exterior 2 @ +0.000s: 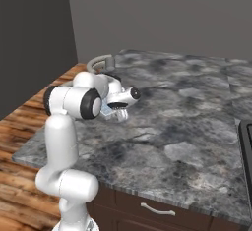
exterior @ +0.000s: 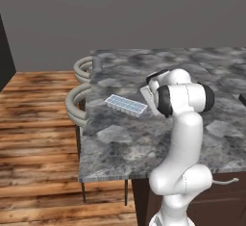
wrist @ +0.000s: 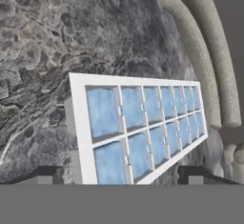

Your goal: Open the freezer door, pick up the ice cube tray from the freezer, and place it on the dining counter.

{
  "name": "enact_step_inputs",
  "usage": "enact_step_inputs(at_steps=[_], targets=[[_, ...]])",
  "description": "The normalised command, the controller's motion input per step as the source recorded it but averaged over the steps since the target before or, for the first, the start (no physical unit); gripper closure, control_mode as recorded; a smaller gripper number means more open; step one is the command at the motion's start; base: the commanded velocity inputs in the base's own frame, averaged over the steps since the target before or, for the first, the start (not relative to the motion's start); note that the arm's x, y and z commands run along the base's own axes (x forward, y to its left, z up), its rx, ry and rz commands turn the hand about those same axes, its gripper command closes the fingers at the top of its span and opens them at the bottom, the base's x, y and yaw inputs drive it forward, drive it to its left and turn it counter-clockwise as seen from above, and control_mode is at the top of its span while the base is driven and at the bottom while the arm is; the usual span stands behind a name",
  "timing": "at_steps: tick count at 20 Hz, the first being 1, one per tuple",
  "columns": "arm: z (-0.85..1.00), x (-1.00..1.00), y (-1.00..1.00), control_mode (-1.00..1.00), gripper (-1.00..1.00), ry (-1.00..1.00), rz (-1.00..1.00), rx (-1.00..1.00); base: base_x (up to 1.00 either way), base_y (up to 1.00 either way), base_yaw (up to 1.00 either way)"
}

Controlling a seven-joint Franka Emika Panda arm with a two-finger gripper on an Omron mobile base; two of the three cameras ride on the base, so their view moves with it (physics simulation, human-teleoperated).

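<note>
The ice cube tray (exterior: 126, 105) lies flat on the dining table (exterior: 158, 138), near the stools (exterior: 79, 100). The end effector (wrist: 123, 180) stands wide, its fingertips (wrist: 45, 174) flanking the tray's near end without gripping. Placement looks done; only withdrawal remains.

A home kitchen: a marble dining counter (exterior: 144, 138) with ring-backed stools (exterior: 77, 102), drawers (exterior 2: 157, 209) below it, and a wood-plank floor (exterior: 33, 138).

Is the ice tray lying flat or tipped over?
Flat. The ice cube tray rests on the dining counter, blue cubes facing up.
</note>
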Motion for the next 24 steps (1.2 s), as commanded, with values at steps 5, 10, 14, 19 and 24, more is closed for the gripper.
enact_step_inputs(at_steps=[5,10,14,19,24], targets=[[0.98,0.00,0.00,-1.00,-1.00,0.00,0.00,-0.01,0.00,0.00,0.00],[1.00,-0.45,0.00,-1.00,-1.00,0.05,0.00,-0.05,0.00,0.00,0.00],[0.86,-0.97,0.00,-1.00,-1.00,0.12,0.00,-0.02,0.00,0.00,0.00],[0.48,-1.00,0.01,-1.00,-1.00,0.14,-0.02,0.00,0.00,0.00,0.00],[0.10,-1.00,0.19,-1.00,-1.00,0.09,-0.01,0.00,0.00,0.00,0.00]])
